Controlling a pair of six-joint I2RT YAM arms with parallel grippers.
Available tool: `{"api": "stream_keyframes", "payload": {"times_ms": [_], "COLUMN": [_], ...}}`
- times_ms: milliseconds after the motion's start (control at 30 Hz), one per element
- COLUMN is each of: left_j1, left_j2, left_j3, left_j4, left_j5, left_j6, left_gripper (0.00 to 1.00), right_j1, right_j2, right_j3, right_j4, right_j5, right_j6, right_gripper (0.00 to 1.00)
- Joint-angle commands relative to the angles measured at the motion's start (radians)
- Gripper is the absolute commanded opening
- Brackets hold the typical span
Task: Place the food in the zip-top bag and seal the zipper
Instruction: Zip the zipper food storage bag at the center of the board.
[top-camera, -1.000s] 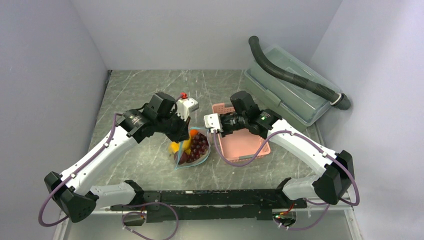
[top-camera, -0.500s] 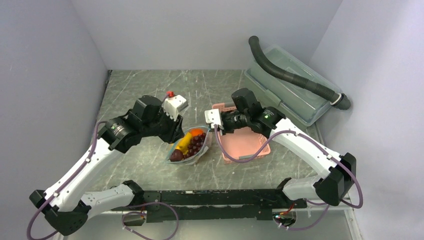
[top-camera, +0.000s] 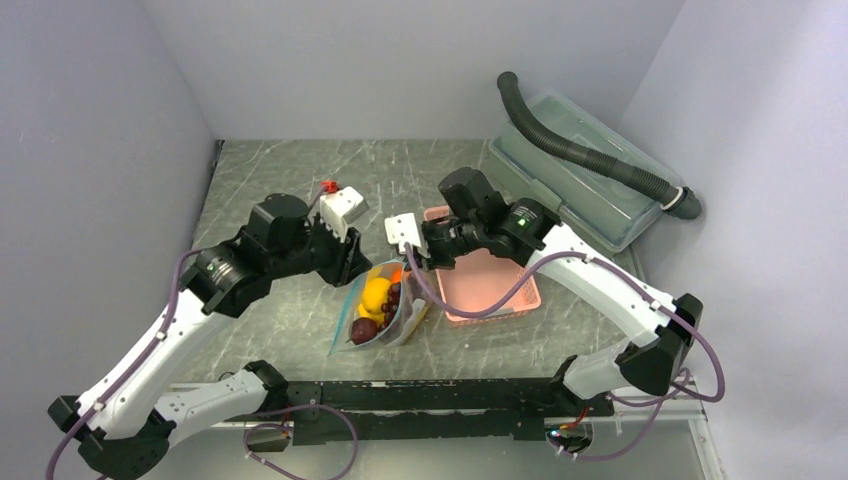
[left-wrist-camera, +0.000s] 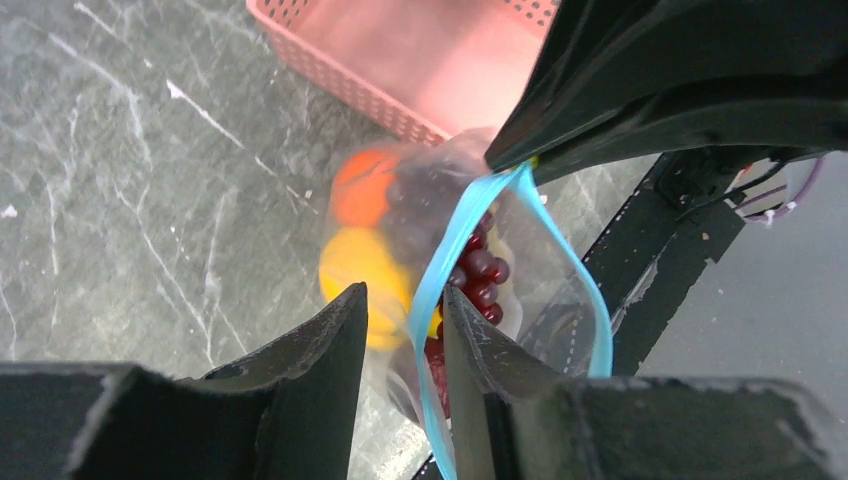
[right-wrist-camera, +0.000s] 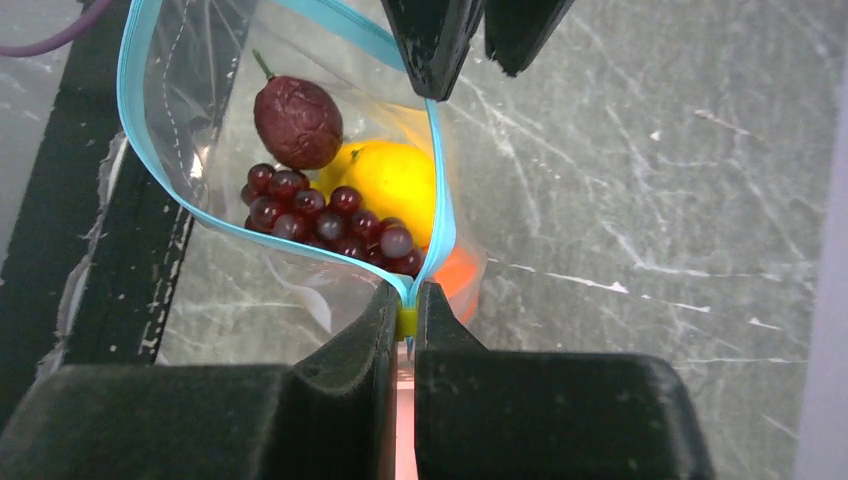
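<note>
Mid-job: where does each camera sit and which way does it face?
Top external: above and behind the bases, looking down at the table; left arm, right arm show.
Left wrist: looks down past its parted jaws at the bag and pink basket.
Right wrist: looks along its jaws, shut on the zipper, toward the left gripper.
Both wrists share the grapes.

One clear bag (top-camera: 412, 318), one pink basket (top-camera: 497, 291), one lidded box (top-camera: 578, 207), one dark hose (top-camera: 575, 152).

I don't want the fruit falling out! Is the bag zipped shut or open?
Open. The bag has its blue strip spread in a wide loop, grapes showing inside.
</note>
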Motion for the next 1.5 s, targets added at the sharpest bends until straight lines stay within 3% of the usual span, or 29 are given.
{"api": "stream_keyframes", "payload": {"times_ms": [0, 200, 733, 833, 1067, 1467], "left_j1": [-0.005, -0.005, -0.003, -0.004, -0.005, -0.004], "left_j2": [-0.088, -0.179, -0.177, -0.185, -0.182, -0.131], "left_j3": [-0.040, -0.119, -0.158, -0.168, -0.162, -0.155], "left_j4": [0.140, 0.260, 0.345, 0.360, 0.367, 0.376], "left_j5": [0.086, 0.128, 0.234, 0.265, 0.304, 0.410], "left_j6": [0.032, 0.020, -0.012, -0.009, -0.015, 0.004], "left_gripper": [0.39, 0.48, 0.51, 0.64, 0.72, 0.73], "right_j1": [0.025, 0.045, 0.086, 0.086, 0.088, 0.094], "right_j2": [0.025, 0.076, 0.095, 0.085, 0.061, 0.064], "right_j3": [0.085, 0.160, 0.267, 0.265, 0.252, 0.305], "right_j4": [-0.076, -0.136, -0.184, -0.179, -0.149, -0.168], "right_j5": [0.015, 0.011, -0.011, -0.010, -0.039, -0.071], "right_j6": [0.053, 0.134, 0.322, 0.336, 0.353, 0.428], "right_gripper": [0.00, 0.00, 0.00, 0.00, 0.00, 0.00]}}
